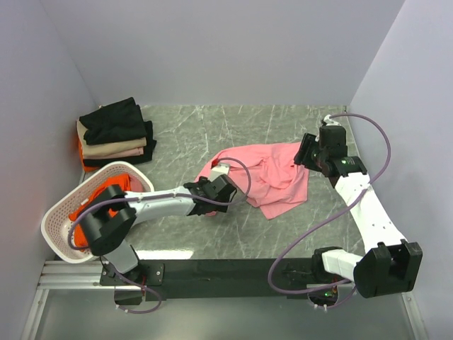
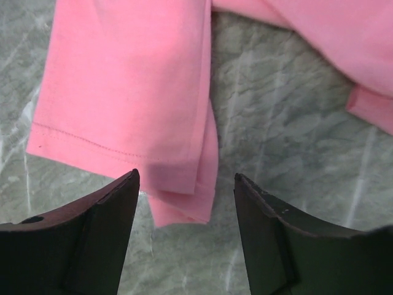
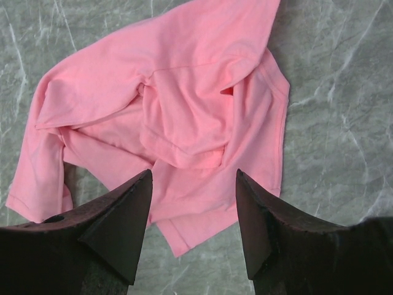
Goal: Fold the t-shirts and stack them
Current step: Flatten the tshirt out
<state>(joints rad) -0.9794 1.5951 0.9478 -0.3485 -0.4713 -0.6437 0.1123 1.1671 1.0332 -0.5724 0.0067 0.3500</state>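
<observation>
Pink t-shirt (image 1: 267, 180) is out in the middle of the grey marbled table (image 1: 212, 131), crumpled and folded over on itself, so its neck and one sleeve can't be sorted out from above. Left gripper (image 1: 210, 193) sits at the shirt's left edge, and from overhead its black wrist covers that corner of the cloth. Its own camera shows more: fingers (image 2: 104, 233) spread wide, with a doubled, stitched hem of the pink t-shirt (image 2: 123, 92) lying between them. Whether they touch the cloth I can't tell.

Right gripper (image 1: 304, 151) is by the shirt's far right edge, jaws parted too, nothing pinched – the pink t-shirt (image 3: 172, 117) lies bunched on the table below it.

Back left there's a folded stack (image 1: 117, 134), black on top, beige under it, a sliver of orange at the side. The white basket (image 1: 56, 212) tips against the left wall, and the left arm (image 1: 113, 223) hides most of the orange-red shirt (image 1: 79, 232) inside.
</observation>
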